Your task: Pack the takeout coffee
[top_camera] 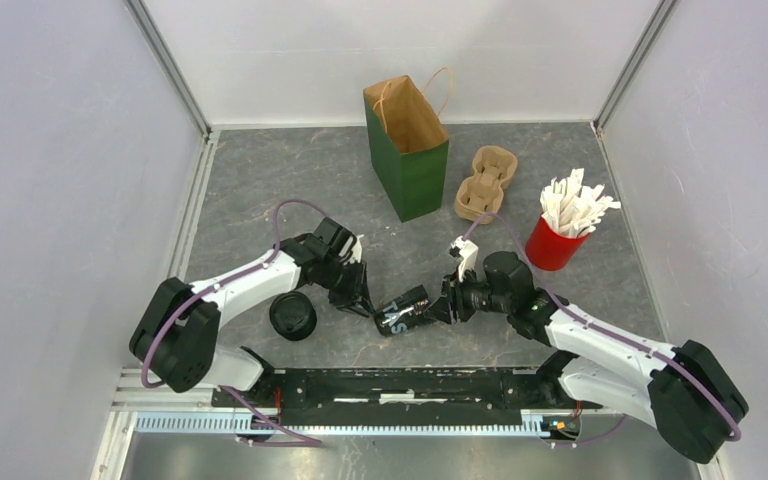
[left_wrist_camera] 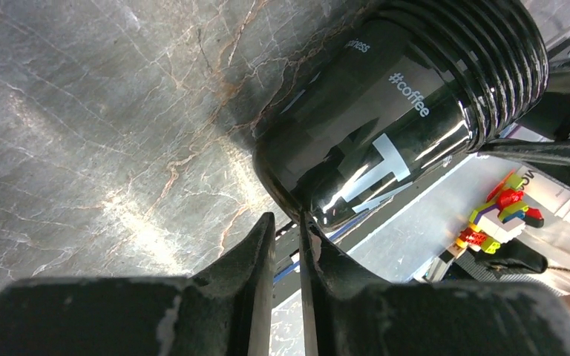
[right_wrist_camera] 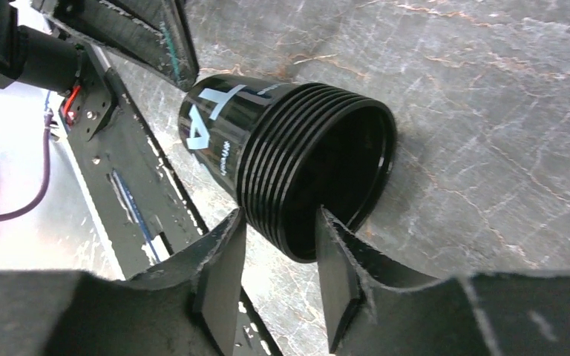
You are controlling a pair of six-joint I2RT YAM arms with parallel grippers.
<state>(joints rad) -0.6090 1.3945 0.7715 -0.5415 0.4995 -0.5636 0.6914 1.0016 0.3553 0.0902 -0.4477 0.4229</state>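
Farthest left, nearer you than the tall green paper bag (top_camera: pixel 415 175) and well to its left, a small black disposable cup with a round black plastic lid (top_camera: pixel 292 316) stands upright on the grey marbled table (top_camera: pixel 260 190), just beside your left arm.

Next comes your left gripper (top_camera: pixel 363 302), also on the near side of the bag and slightly left of it. Its fingers (left_wrist_camera: pixel 256 256) are drawn almost together, with only a thin slit between them. The base edge of a second black disposable cup (top_camera: pixel 403 311) sits right at their tips. You cannot tell from the wrist view whether they actually pinch that edge.

This second cup lies on its side straight in front of the bag, well apart from it, with no lid on. It has white "#coffee" lettering on its wall and a ridged band around its open mouth. The base faces your left claw and the mouth faces your right.

Your right gripper (top_camera: pixel 438 310) stands with its jaws apart, straddling the cup's rim. One finger is outside the ridged band and the other is in front of the open mouth, and neither is pressed onto the wall.

Just right of the bag lies a tan moulded-pulp cup carrier (top_camera: pixel 487 183). Further right and a little nearer you stands a red cup (top_camera: pixel 552 248) full of white packets (top_camera: pixel 575 203)
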